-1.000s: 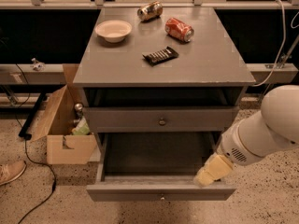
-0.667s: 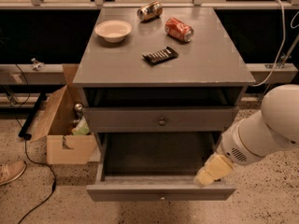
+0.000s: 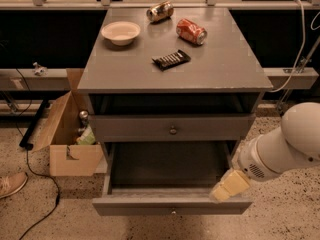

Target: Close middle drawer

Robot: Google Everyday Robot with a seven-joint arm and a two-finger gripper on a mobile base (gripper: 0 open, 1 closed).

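The middle drawer (image 3: 172,205) is pulled far out of the grey cabinet (image 3: 125,74). Its deep box is empty, and its low flat front has a tiny central knob (image 3: 173,212). Above it sits the taller drawer front with a brass knob (image 3: 173,130), pushed in. My gripper (image 3: 227,186) is the yellowish tip of the white arm (image 3: 285,149). It rests at the right end of the open drawer's front edge, just inside the front right corner. The lowest drawer is hidden below the open one.
On the cabinet top lie a white bowl (image 3: 120,32), a bronze can (image 3: 160,11), a red can (image 3: 191,31) and a dark snack bar (image 3: 171,59). An open cardboard box (image 3: 70,134) stands on the left. A black cable (image 3: 35,174) and a shoe (image 3: 11,184) lie on the floor.
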